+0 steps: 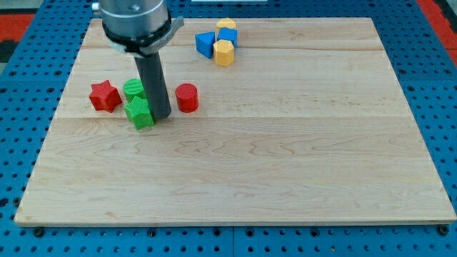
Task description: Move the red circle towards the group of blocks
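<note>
The red circle (187,98) sits on the wooden board (285,164) at the upper left. My tip (161,116) rests just left of it, a small gap apart, and touches the right side of a green star (140,112). A green circle (133,88) sits right behind the green star, partly hidden by the rod. A red star (104,96) lies further left. Near the view's top a group holds a blue triangle-like block (205,44), a blue cube (228,35), a yellow hexagon (224,52) and a yellow block (226,24) at the back.
The arm's grey body (136,21) hangs over the board's upper left corner. Blue perforated table (435,86) surrounds the board on all sides.
</note>
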You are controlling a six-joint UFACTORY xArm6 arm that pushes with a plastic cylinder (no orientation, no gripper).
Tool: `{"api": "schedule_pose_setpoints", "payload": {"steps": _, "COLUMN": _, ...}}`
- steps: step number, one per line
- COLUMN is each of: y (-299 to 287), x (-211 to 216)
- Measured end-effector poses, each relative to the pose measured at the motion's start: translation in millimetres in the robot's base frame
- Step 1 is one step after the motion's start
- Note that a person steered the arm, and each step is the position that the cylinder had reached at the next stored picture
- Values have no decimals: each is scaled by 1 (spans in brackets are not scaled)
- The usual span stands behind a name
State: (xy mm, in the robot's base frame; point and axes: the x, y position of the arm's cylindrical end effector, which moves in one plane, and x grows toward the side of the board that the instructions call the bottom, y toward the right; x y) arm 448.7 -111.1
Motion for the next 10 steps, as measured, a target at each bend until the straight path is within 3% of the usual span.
{"api": "schedule_pose_setpoints", "payload": {"steps": 1, "y": 26, "x": 14}}
{"api": "schedule_pose_setpoints", "payload": {"steps": 3, "y": 83, "x": -14}}
{"api": "schedule_pose_setpoints", "payload": {"steps": 5, "y": -2, "x": 1}}
{"api": "schedule_pose_setpoints", "payload": {"steps": 7, "y": 33, "x": -90}}
{"api": "schedule_pose_setpoints", "payload": {"steps": 8, "y": 54, "x": -90}}
{"api": "schedule_pose_setpoints", "payload": {"steps": 9, "y": 57, "x": -122}}
{"api": "schedule_pose_setpoints", "payload": {"steps": 10, "y": 26, "x": -139}}
